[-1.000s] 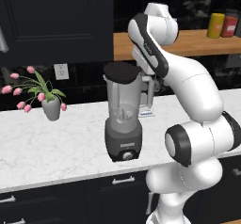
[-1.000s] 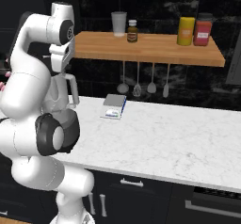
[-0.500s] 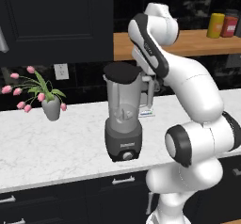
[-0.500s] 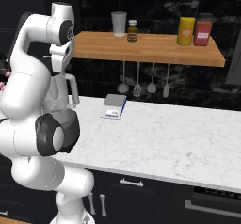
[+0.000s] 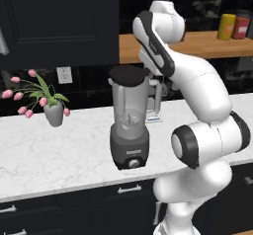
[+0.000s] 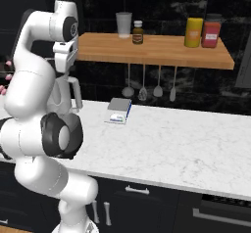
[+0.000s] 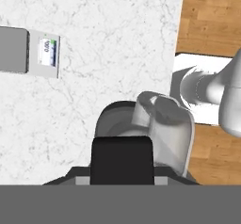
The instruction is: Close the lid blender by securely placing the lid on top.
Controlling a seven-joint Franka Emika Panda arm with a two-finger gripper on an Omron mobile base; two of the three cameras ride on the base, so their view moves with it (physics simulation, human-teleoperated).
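The blender (image 5: 129, 125) stands on the marble counter, a dark grey motor base with a tall translucent jar. The black lid (image 5: 128, 74) is held above the jar's rim. My hand comes down at the lid's right edge, just above the jar handle (image 5: 157, 97). In the hand view the lid (image 7: 122, 162) appears as one solid black block held between my parted fingers. Past it the jar (image 7: 162, 124) is seen from above. From the right base view my arm hides only part of the blender.
A small kitchen scale (image 5: 154, 118) (image 6: 119, 111) (image 7: 28, 51) lies behind the blender. A vase of pink tulips (image 5: 54, 113) stands at the left. A wooden shelf (image 6: 157, 48) with jars hangs overhead, with utensils (image 6: 149, 87) below it. The counter's front edge (image 5: 74, 189) is near.
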